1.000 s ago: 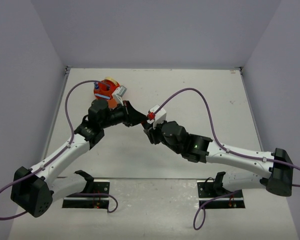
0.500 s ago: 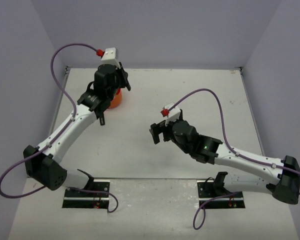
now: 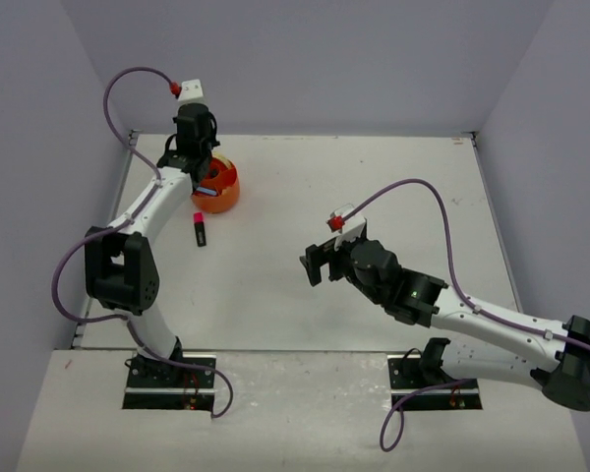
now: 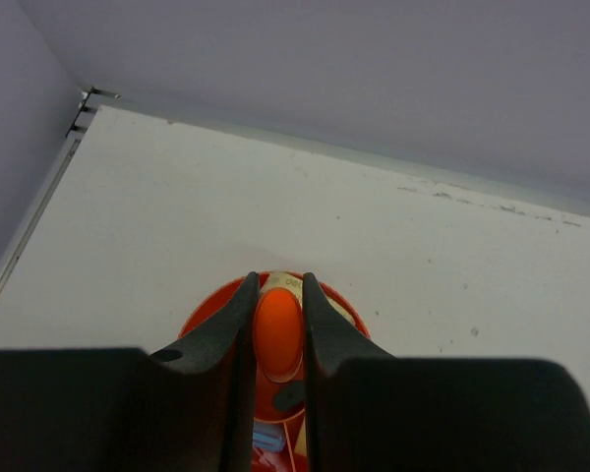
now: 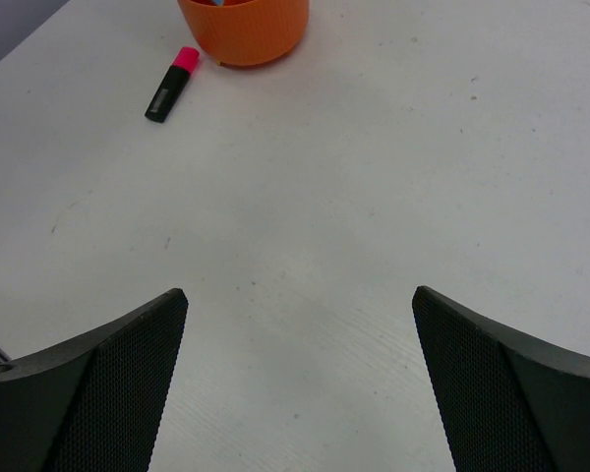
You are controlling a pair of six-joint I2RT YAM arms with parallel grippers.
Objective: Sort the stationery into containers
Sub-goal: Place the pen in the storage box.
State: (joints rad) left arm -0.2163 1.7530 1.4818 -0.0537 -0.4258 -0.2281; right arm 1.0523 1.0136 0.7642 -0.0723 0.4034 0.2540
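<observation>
Tub (image 5: 244, 34), round glossy orange, near pink-capped highlighter (image 5: 171, 85)

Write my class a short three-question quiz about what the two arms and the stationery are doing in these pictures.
1. True or false: the pink-capped marker lies on the table, outside the orange tub.
2. Choose one: the right arm's fingers are (A) spread wide with nothing between them, (B) shut on a marker, (C) inside the tub.
3. Fill the gap: the left arm's fingers grip an item with a ____ end above the tub.
Key: 1 true; 2 A; 3 orange.
</observation>
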